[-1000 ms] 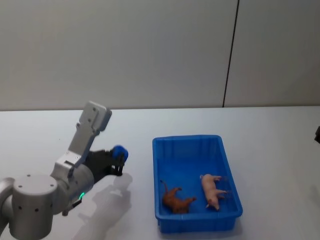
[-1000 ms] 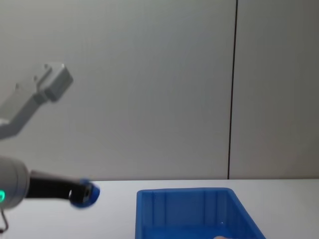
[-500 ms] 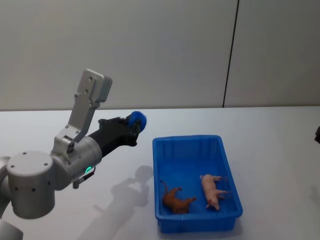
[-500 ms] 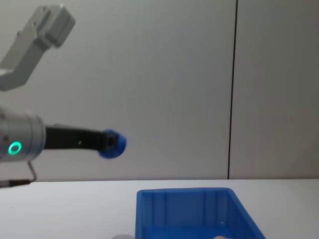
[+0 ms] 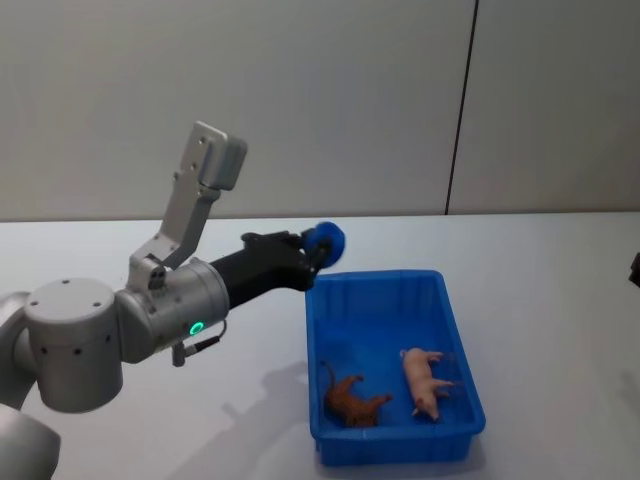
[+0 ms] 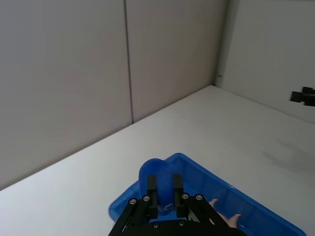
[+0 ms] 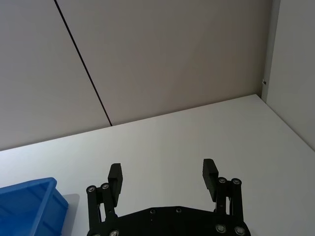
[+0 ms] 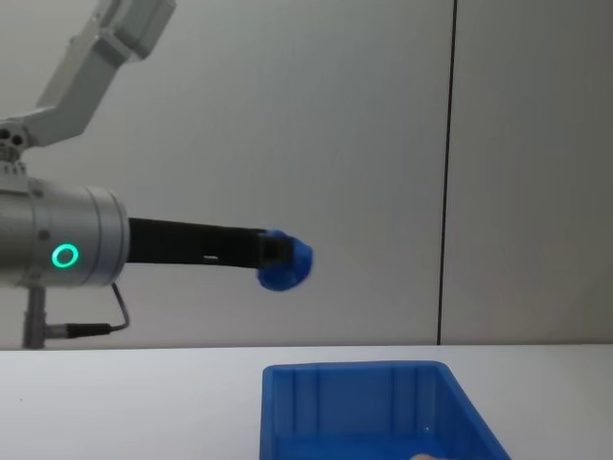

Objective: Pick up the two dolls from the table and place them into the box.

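Note:
The blue box [image 5: 375, 275] stands on the white table [image 5: 560, 260]. Two dolls lie on its floor: a brown animal [image 5: 350, 400] and a pink one [image 5: 425, 380]. My left gripper [image 5: 322, 243] hangs in the air above the box's far left corner, shut on a small round blue object [image 8: 284, 263]. In the left wrist view that blue object [image 6: 155, 169] sits between the fingers [image 6: 151, 184], with the box [image 6: 216, 179] below. My right gripper [image 7: 162, 171] is open and holds nothing, off to the right of the box [image 7: 24, 206].
A grey panelled wall [image 5: 300, 100] closes off the far edge of the table. White tabletop stretches to the left and right of the box. A dark part of my right arm [image 5: 635, 268] pokes in at the right edge of the head view.
My left arm has risen from low over the table and swung right, carrying the blue object to above the box's far left corner. The dolls in the box have not moved.

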Robot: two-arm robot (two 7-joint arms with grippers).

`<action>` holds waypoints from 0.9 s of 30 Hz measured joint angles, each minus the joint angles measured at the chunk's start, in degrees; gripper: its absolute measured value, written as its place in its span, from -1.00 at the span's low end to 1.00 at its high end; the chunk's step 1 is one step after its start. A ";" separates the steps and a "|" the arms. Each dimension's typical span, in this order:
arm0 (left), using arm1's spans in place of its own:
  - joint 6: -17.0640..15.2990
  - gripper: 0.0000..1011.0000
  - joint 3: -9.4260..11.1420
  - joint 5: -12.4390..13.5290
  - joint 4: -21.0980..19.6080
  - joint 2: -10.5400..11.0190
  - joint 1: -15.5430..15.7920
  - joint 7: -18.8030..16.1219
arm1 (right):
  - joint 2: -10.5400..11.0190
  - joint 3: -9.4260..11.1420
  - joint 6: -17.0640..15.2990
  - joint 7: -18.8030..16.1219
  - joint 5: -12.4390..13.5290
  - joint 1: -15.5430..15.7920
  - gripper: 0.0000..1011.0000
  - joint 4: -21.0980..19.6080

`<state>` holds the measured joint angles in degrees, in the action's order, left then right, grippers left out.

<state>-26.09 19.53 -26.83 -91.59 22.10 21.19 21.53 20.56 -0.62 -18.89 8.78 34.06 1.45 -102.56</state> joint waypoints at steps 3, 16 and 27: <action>-0.80 -0.64 0.22 -0.28 0.71 -0.21 0.47 1.71 | 0.00 0.00 0.00 0.00 0.00 0.00 0.98 0.00; -5.65 -0.63 1.84 0.15 4.83 -1.06 2.08 8.93 | 0.00 0.00 0.00 0.00 0.00 0.00 0.98 0.00; -7.01 0.01 2.67 0.90 6.63 -1.40 2.55 11.07 | 0.00 0.00 0.00 0.00 0.00 0.00 0.98 0.00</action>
<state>-33.10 22.20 -25.93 -84.96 20.70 23.74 32.60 20.56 -0.62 -18.89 8.78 34.06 1.45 -102.56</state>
